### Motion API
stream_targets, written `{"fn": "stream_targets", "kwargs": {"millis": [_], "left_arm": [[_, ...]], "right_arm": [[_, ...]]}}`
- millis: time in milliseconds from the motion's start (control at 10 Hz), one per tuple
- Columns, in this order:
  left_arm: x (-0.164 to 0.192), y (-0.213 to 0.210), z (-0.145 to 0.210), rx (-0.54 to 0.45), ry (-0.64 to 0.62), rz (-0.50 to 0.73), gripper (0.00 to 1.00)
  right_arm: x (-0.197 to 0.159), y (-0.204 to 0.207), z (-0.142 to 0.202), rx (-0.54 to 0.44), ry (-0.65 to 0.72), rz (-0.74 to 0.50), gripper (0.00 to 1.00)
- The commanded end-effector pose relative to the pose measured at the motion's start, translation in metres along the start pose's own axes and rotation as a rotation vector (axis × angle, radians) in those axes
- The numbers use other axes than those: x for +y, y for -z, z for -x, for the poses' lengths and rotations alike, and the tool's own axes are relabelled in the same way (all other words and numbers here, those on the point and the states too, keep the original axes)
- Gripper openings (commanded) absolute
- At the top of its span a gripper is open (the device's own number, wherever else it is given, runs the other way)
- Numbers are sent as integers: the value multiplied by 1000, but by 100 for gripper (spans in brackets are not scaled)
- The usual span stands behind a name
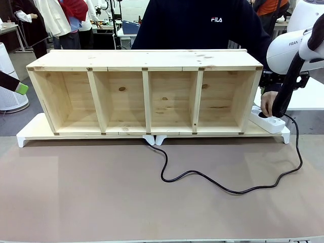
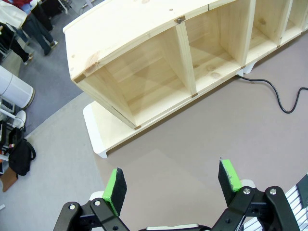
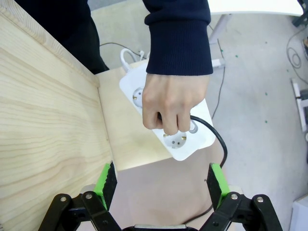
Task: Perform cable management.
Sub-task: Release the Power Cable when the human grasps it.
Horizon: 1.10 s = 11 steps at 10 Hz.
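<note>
The black cable (image 1: 223,186) runs from under the middle of the wooden shelf (image 1: 147,91), loops across the brown mat and rises to the white power strip (image 1: 271,123) at the shelf's right end. A person's hand (image 3: 175,101) grips the cable's plug where it sits in the power strip (image 3: 183,144), and the cable (image 3: 217,139) leaves from under the fingers. My right gripper (image 3: 160,179) hangs open just above and short of that hand, holding nothing. My left gripper (image 2: 172,180) is open over the mat near the shelf's left end (image 2: 144,72), far from the cable (image 2: 276,94).
The shelf rests on a low white base (image 1: 30,134) along the table's far half. The person in a dark sweater (image 1: 202,25) stands behind it. My right arm's black hose (image 1: 286,91) hangs beside the power strip. The mat (image 1: 101,192) in front is open room.
</note>
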State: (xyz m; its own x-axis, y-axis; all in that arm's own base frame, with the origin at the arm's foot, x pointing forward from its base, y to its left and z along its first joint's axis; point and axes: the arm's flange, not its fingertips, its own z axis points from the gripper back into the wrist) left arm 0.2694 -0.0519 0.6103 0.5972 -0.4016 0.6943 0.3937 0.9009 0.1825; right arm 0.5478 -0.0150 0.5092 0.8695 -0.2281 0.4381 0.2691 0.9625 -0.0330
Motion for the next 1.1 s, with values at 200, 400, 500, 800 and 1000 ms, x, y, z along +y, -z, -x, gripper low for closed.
{"fn": "stream_targets", "kwargs": {"millis": [200,400,500,800,1000], "left_arm": [[1,1,-1,-6,-1,-3,100],[1,1,-1,-6,-1,-3,100],[1,1,-1,-6,-1,-3,100],[1,1,-1,-6,-1,-3,100],[1,1,-1,-6,-1,-3,100]], "right_arm": [[1,0,0,0,3,-1,97],[1,0,0,0,3,-1,97],[1,0,0,0,3,-1,97],[1,0,0,0,3,-1,97],[1,0,0,0,3,-1,97]]}}
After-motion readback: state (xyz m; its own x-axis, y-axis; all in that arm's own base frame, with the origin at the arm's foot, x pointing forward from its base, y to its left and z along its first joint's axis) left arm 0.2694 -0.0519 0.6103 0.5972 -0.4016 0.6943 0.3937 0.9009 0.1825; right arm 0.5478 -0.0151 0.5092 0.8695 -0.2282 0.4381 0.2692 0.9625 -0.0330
